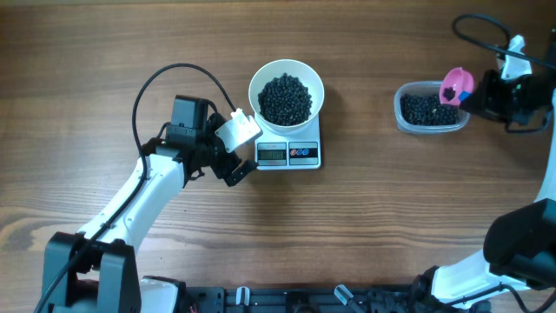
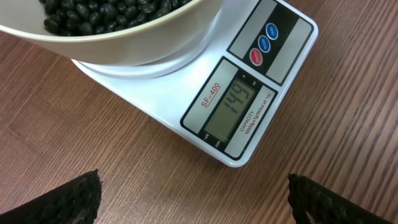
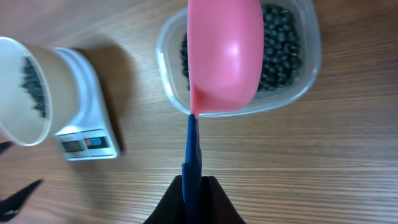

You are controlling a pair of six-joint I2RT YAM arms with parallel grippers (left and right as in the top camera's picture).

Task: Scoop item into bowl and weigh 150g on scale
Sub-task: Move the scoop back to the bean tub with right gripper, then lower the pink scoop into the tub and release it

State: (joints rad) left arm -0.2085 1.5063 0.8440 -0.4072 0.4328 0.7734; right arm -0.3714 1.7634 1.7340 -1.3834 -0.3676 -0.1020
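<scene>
Left gripper (image 1: 250, 148) sits wide open beside the flat white scale (image 1: 289, 154), seemingly to read it, right gripper (image 3: 193, 185) clamping the pink plastic scoop (image 3: 227, 56).

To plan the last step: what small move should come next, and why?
Probably dip the pink plastic scoop, held by the right hand over the clear plastic tub, for only a few small black beans: the white rectangular scale under the round white bowl reads 149.

One bowl (image 1: 255, 90), one scale (image 1: 306, 156), one tub (image 1: 402, 118), one pink scoop (image 1: 454, 83), two end effectors (image 1: 244, 149) (image 1: 474, 97).
</scene>
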